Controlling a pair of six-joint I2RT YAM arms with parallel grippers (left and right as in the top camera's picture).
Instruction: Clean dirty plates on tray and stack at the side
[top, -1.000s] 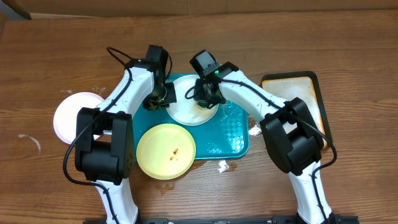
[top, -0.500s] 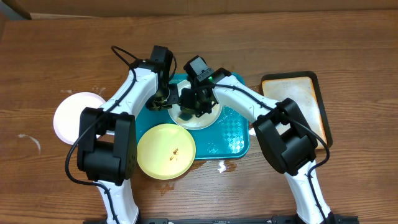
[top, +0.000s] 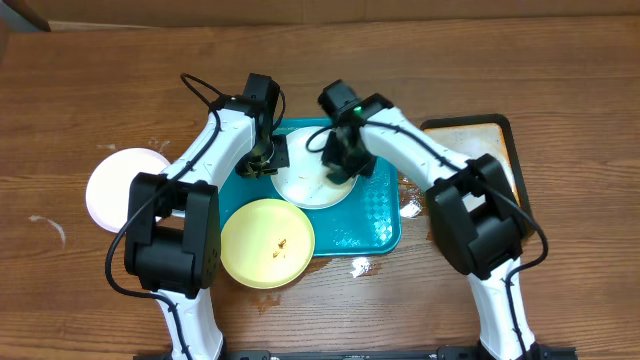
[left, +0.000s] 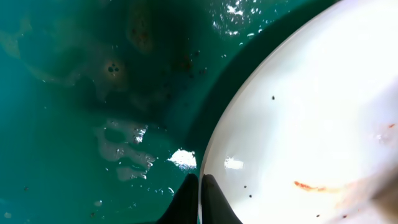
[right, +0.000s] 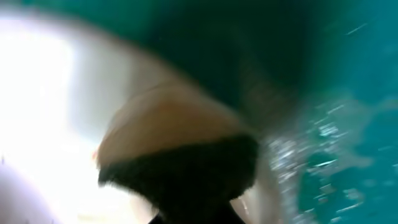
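1. The teal-blue rectangular tray (top: 375, 215) lies flat at the centre of the frame, its surface wet in patches.
2. A white plate (top: 310, 185) sits on the tray's upper middle part, bearing dark specks and a reddish smear.
3. The pale yellow-green plate (top: 267, 243), lower left of centre, covers the tray's lower left corner; a brown smear marks its middle.
4. A second white plate (top: 112, 190) lies flat on the desk (top: 80, 100) at the left, apart from the tray.

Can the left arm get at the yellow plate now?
Probably not: the left pincer is shut on the white plate. The yellow plate lies uncovered nearby, so likely yes once it lets go.
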